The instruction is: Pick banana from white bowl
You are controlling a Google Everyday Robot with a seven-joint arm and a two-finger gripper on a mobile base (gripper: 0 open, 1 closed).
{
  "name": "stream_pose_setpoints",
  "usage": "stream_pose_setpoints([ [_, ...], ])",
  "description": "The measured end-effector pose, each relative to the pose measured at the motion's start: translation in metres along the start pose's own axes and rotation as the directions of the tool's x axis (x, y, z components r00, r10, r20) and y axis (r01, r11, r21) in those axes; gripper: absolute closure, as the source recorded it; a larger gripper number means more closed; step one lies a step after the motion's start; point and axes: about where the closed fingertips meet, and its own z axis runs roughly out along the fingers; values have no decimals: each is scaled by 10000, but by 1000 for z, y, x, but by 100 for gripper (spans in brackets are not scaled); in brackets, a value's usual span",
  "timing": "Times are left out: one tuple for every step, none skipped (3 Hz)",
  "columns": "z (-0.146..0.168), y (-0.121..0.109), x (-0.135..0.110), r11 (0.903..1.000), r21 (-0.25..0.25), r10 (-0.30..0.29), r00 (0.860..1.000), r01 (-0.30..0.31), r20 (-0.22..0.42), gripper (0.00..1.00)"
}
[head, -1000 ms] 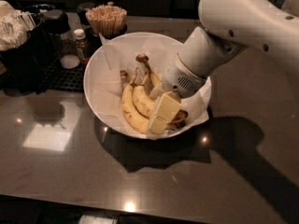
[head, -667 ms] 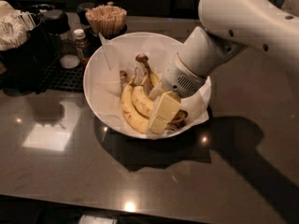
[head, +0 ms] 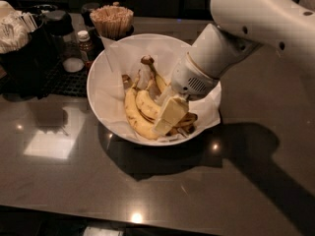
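The white bowl (head: 106,90), wide and lined with creased white paper, stands on the dark counter. Several yellow bananas lie in it. A plump, curved banana (head: 146,103) lies in the middle. A longer one (head: 131,113) lies to its left. Another with a thick dark knobbed stem (head: 146,61) reaches toward the back. My gripper (head: 166,121) is down inside the bowl, right on the plump banana's right side, and covers part of the bunch. The white arm comes in from the upper right.
A cup of wooden stir sticks (head: 112,21) stands behind the bowl. A small brown jar (head: 84,42), a clear jar with a black lid (head: 73,64) and a black organiser with packets (head: 22,48) sit on a black mat at the left. The counter's front edge runs along the bottom.
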Motion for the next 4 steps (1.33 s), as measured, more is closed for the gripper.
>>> stream_pose_setpoints([
  [-29, 1, 11, 9983, 550, 123, 9968, -166, 785, 100],
  [-65, 3, 32, 9962, 817, 114, 9738, -307, 2270, 100],
  [-98, 9, 47, 9961, 865, -202, 9215, -145, 3879, 100],
  [-127, 20, 56, 9952, 883, -822, 8497, 421, 5208, 100],
])
